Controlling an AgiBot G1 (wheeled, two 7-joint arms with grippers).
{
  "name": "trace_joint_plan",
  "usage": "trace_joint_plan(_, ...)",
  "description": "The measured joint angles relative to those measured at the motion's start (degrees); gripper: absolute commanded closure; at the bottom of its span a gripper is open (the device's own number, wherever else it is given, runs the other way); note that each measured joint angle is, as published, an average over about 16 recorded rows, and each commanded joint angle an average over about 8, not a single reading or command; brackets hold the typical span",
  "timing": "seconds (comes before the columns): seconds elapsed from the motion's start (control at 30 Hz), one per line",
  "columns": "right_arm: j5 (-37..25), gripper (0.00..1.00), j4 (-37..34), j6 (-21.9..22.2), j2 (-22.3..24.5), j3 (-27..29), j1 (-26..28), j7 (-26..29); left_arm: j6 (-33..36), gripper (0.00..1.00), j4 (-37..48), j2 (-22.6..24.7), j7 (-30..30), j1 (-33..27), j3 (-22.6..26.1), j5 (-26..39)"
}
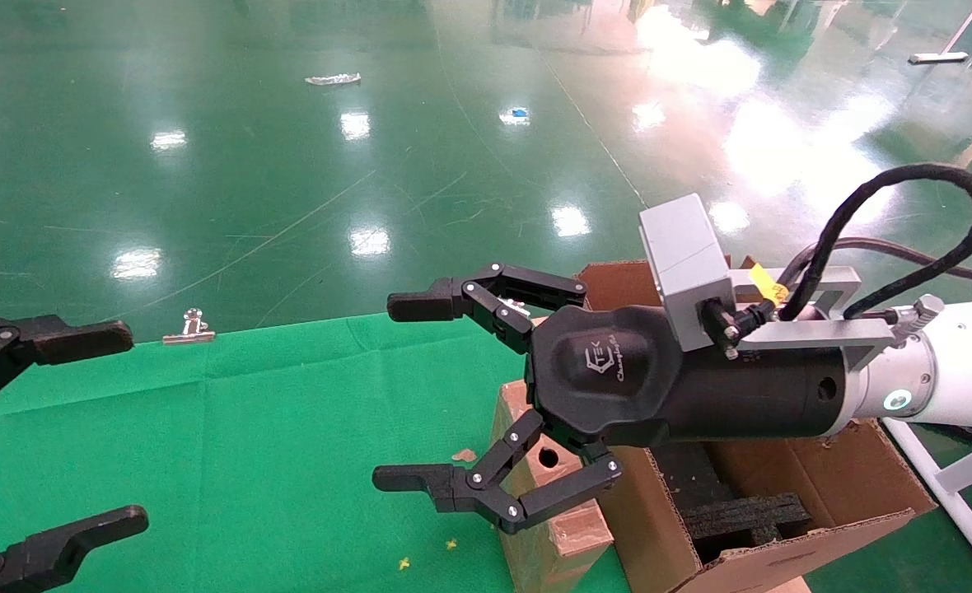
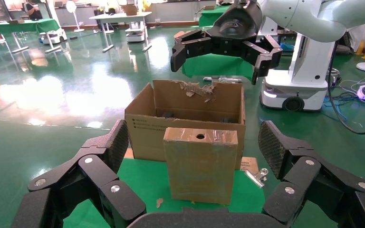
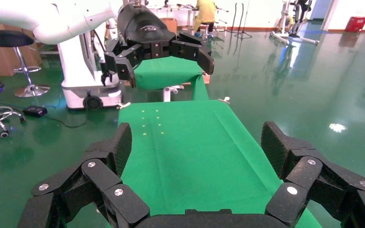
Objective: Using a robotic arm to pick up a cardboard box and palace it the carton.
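Right gripper (image 1: 387,391) on the robotic arm (image 1: 960,375) is hovering above the cardboard box (image 1: 539,494), fingers spread wide, gripping nothing. Palm housing is showing a "TEK" logo with script under it that I can't make out. The cardboard box is standing upright on the green cloth (image 1: 231,445), round hole up top, right against the carton (image 1: 791,527). The carton is sitting open, flaps up, one flap torn, black foam (image 1: 741,515) inside; small print on its side is unreadable. Left gripper (image 1: 82,428) is sitting at the table's left, fingers spread, empty. A binder clip (image 1: 189,328) is lying at the cloth's far edge.
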Motion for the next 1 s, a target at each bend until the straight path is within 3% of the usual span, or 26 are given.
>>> trace_joint_plan(0.67,-1.4,0.0,1.0,-0.1,0.1,-0.6,0.5,0.0,0.0,0.0,0.0,0.0,0.0,0.0,0.0,0.0)
trace_joint_plan(0.83,-5.2,0.0,2.3,-0.7,-0.4,-2.7,2.5,1.1,0.0,0.0,0.0,0.0,0.0,0.0,0.0,0.0)
trace_joint_plan(1.0,-13.0,0.0,3.4,-2.0,-2.2,-8.0,6.8,3.9,0.0,0.0,0.0,0.0,0.0,0.0,0.0,0.0)
